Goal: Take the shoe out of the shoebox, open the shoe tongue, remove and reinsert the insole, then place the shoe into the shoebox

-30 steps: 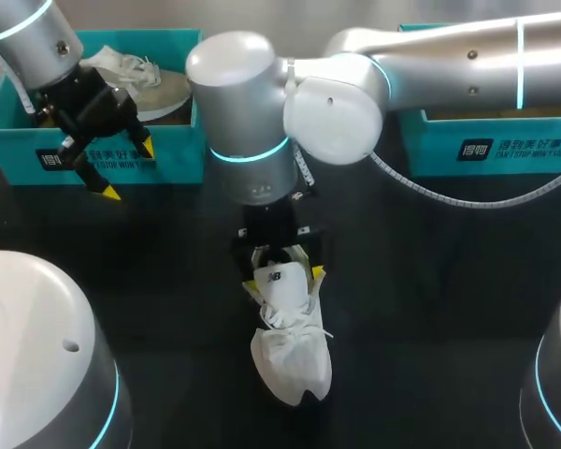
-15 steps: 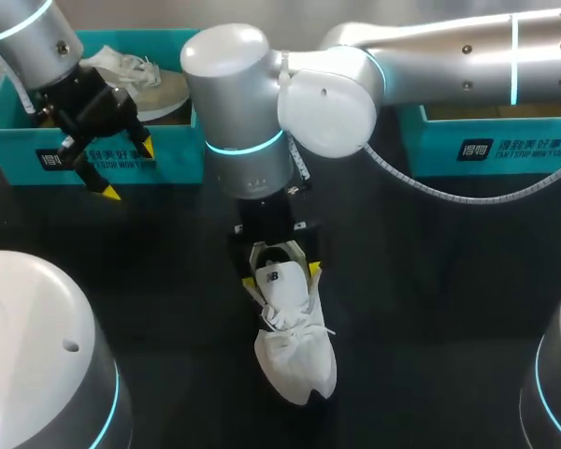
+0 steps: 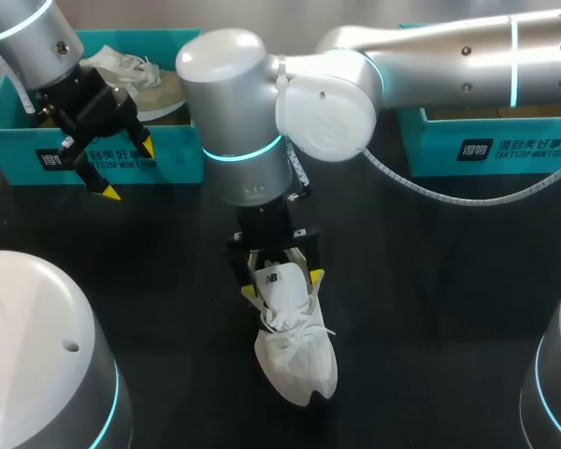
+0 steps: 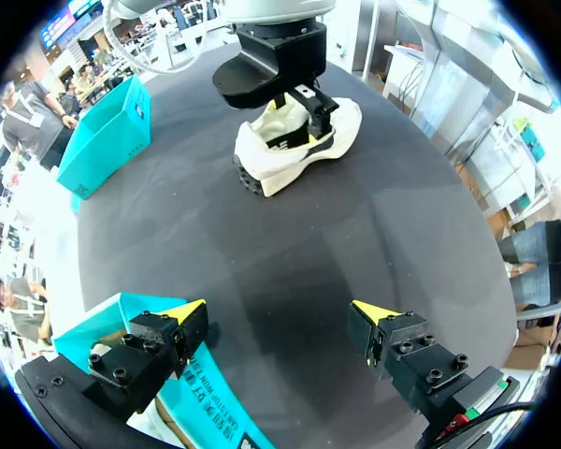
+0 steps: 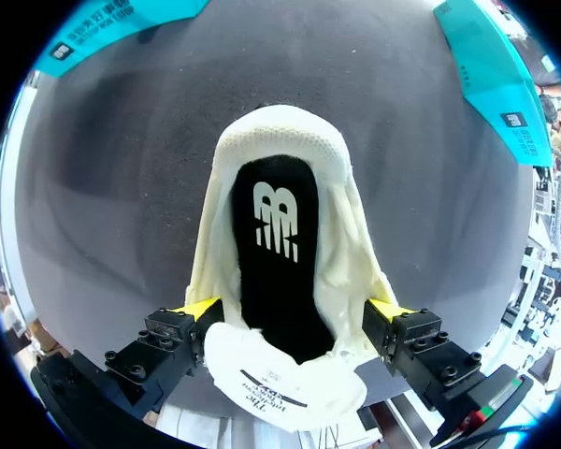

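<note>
Right arm's wrist edged left and slightly nearer over past second; left arm unchanged. Right gripper [image 3: 282,283] clamps white mesh shoe [image 3: 297,360] by collar sides, mid-table, rounded toe pointing near. Smooth black insole [image 5: 276,253] visible inside. Left gripper [image 3: 127,170] spread wide, empty, before teal cardboard shoebox [image 3: 178,154], far left.

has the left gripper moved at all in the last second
No. The left gripper hangs open at the same spot over the front wall of the teal shoebox as in both earlier head views.
</note>
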Controlling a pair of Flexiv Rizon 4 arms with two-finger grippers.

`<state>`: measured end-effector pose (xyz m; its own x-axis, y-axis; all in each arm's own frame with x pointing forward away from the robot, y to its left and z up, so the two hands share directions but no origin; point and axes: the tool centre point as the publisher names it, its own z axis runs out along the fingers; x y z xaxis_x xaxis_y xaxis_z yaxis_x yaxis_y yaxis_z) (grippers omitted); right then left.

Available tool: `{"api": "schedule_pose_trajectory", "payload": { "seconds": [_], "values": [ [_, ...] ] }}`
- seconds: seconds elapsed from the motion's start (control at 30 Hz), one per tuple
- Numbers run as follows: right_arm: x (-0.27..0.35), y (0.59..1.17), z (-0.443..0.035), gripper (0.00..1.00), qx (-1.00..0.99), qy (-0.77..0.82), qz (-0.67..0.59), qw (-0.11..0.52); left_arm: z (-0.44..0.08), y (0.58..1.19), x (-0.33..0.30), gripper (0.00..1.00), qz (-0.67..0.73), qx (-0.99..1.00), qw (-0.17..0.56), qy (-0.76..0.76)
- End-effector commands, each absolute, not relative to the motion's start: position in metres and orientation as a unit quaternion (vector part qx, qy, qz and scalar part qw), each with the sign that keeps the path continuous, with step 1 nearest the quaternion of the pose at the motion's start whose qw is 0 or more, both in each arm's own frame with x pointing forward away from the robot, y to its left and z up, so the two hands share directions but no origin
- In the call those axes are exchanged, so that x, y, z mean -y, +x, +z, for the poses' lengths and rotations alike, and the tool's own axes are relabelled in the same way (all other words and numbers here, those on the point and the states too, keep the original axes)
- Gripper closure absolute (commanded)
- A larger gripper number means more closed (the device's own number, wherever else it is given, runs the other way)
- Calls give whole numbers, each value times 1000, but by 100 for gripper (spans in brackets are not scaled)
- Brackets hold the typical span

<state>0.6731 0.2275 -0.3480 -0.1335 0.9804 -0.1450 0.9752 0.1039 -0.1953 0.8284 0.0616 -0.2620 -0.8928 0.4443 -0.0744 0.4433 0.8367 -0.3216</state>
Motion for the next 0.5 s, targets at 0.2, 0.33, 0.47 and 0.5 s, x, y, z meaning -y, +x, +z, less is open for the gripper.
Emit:
{"api": "schedule_pose_trajectory", "payload": {
  "seconds": [0.2,0.33,0.47,0.5],
  "values": [
    [-226,656,-336,0,741,-661,120,-4,-262,829,-62,0,166,958,2,-232],
    [-223,651,-331,0,742,-659,122,-6,-262,829,-62,0,166,958,2,-232],
    [-220,641,-324,0,744,-657,122,-10,-262,829,-62,0,166,958,2,-232],
    [-220,638,-322,0,744,-657,121,-12,-262,829,-62,0,166,958,2,-232]
  ]
}}
